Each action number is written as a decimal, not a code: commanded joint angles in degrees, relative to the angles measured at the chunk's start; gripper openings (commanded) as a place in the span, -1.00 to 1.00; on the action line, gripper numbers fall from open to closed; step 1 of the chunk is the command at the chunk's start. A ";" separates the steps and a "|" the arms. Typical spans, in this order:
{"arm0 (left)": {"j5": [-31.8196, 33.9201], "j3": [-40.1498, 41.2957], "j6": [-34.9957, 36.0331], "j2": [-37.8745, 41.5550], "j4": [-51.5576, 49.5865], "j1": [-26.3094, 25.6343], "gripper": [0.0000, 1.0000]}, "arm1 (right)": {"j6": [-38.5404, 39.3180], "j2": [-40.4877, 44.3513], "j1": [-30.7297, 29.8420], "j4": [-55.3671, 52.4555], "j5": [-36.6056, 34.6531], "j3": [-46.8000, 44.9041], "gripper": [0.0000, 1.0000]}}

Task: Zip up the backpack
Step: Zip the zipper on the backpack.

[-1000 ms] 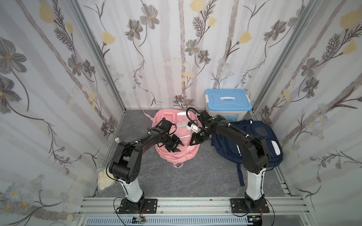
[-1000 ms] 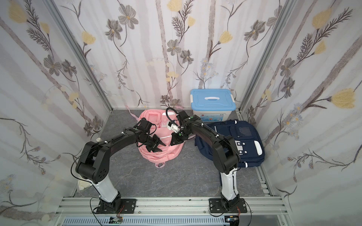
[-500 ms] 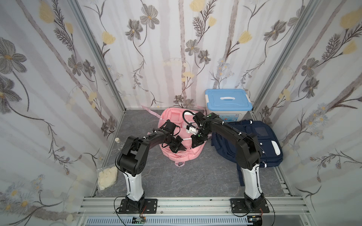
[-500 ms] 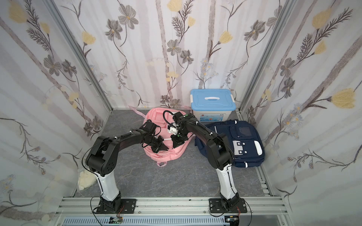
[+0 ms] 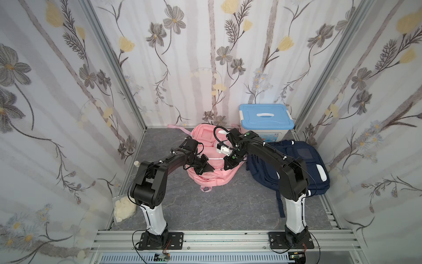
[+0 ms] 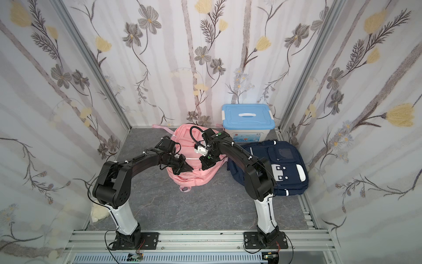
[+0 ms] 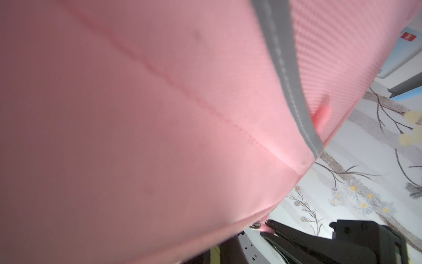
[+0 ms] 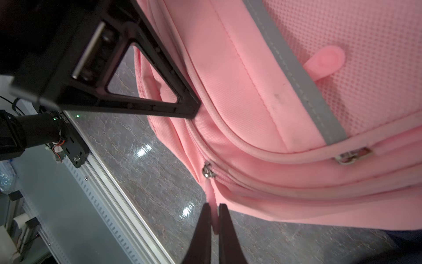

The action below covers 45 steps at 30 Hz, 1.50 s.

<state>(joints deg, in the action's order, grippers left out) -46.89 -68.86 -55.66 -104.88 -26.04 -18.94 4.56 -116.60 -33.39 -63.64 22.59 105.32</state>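
Pink backpack (image 5: 212,176) lies on the grey surface (image 5: 205,210) between the two arms. Right hand (image 8: 214,219) is clenched on the zipper tab (image 8: 210,194), just under the slider (image 8: 207,171). Left hand (image 8: 195,110) is clenched, tip dug into a seam fold; it may be pinching cloth, hard to tell. Risks: the tab slips out if pulled off the track line. With a weak left hold the bag drags or bunches, and the slider jams at the curve.

robot lab booth, floral-papered walls (image 5: 205,57), aluminium mounting rail (image 5: 228,237), grey marbled floor (image 5: 217,205)
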 commanded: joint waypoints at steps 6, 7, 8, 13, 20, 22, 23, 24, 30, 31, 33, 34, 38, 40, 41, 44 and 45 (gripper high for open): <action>10.69 -0.28 8.52 2.21 -15.32 3.42 -1.00 | 1.51 1.33 5.14 -12.30 -18.17 0.14 -1.00; 10.60 -0.14 8.75 2.63 -15.66 3.49 -1.00 | 1.42 1.20 5.48 -12.22 -18.81 0.39 -1.00; 10.60 -0.05 8.98 3.24 -16.11 3.68 -1.00 | 1.41 0.93 6.07 -12.19 -19.43 0.73 -1.00; 10.50 -0.22 10.26 5.75 -18.81 4.10 -1.00 | -0.62 -2.45 9.20 -12.06 -22.08 4.46 -1.00; 9.73 0.07 9.06 8.72 -19.22 4.54 -1.00 | -1.34 -6.87 14.07 -11.35 -23.28 9.61 -1.00; 9.08 -0.05 8.65 9.11 -19.21 4.40 -1.00 | -0.64 -8.63 14.61 -11.26 -23.23 12.31 -1.00; 8.85 -0.13 8.55 9.46 -19.30 4.25 -1.00 | -0.44 -9.78 14.87 -11.25 -23.76 13.97 -1.00; 8.84 -0.18 8.55 9.68 -19.69 4.10 -1.00 | -0.38 -11.01 15.24 -11.25 -23.74 15.66 -1.00; 8.31 0.41 7.02 12.41 -19.70 3.69 -1.00 | -0.77 -17.74 17.21 -11.24 -24.75 25.31 -1.00; 8.27 0.55 6.69 12.63 -19.58 3.65 -1.00 | -1.21 -18.53 17.42 -11.27 -25.14 26.36 -1.00; 8.41 0.48 6.53 12.83 -19.48 3.64 -1.00 | -1.81 -19.53 17.79 -11.17 -25.80 27.39 -1.00; 8.40 0.48 6.48 12.83 -19.39 3.63 -1.00 | -2.13 -19.64 17.90 -11.16 -26.36 27.46 -0.93; 7.79 0.36 5.52 12.70 -18.35 3.38 -0.90 | -3.67 -17.78 17.83 -10.80 -22.09 27.12 0.27; 7.84 -1.06 5.86 12.60 -19.01 3.12 -0.65 | -5.48 -13.97 17.42 -8.72 -18.88 25.19 0.35; 8.74 -2.06 6.64 12.78 -20.24 3.07 -0.43 | -6.37 -12.07 17.18 -7.77 -17.16 24.32 0.42; 14.75 -8.66 11.40 14.03 -28.70 3.03 0.00 | -9.73 -6.48 16.06 -6.74 -12.48 22.39 0.59; 16.78 -10.80 12.62 14.90 -31.06 3.03 0.17 | -11.44 -4.77 15.54 -6.46 -10.59 20.96 0.60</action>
<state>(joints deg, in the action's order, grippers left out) -35.75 -76.12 -47.48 -91.61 -49.21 -16.01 -2.00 -125.69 -17.23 -71.13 7.55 127.68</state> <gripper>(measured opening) 0.540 0.796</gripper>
